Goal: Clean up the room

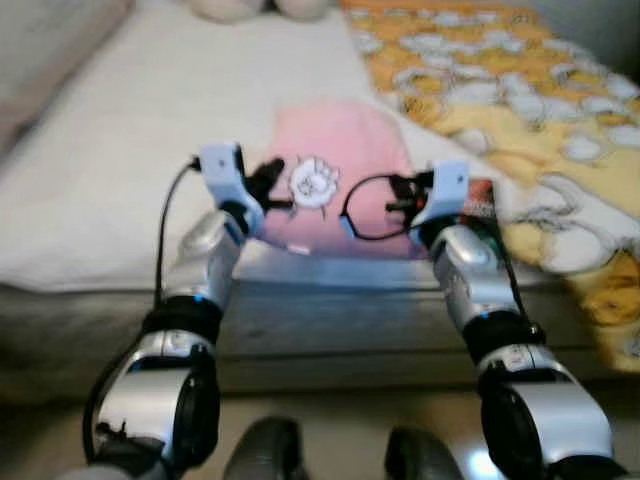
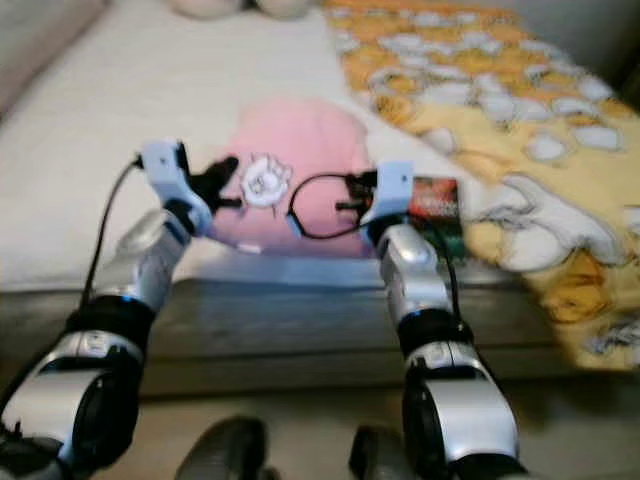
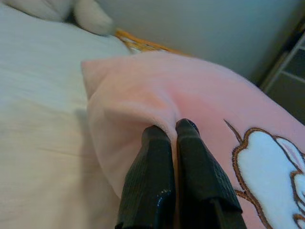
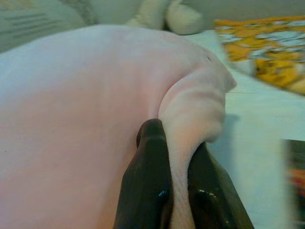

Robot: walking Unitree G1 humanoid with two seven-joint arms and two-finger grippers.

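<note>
A pink plush pillow with a white cartoon patch is held up over the front part of the white bed. My left gripper is at the pillow's left front side. In the left wrist view its fingers are shut, pinching a fold of the pink fabric. My right gripper is at the pillow's right front side. In the right wrist view it is shut on a corner fold of the pillow.
A yellow and orange patterned blanket covers the right part of the bed. A dark printed packet or book lies beside my right gripper. A cream plush toy sits at the far end. The bed's front edge is just before me.
</note>
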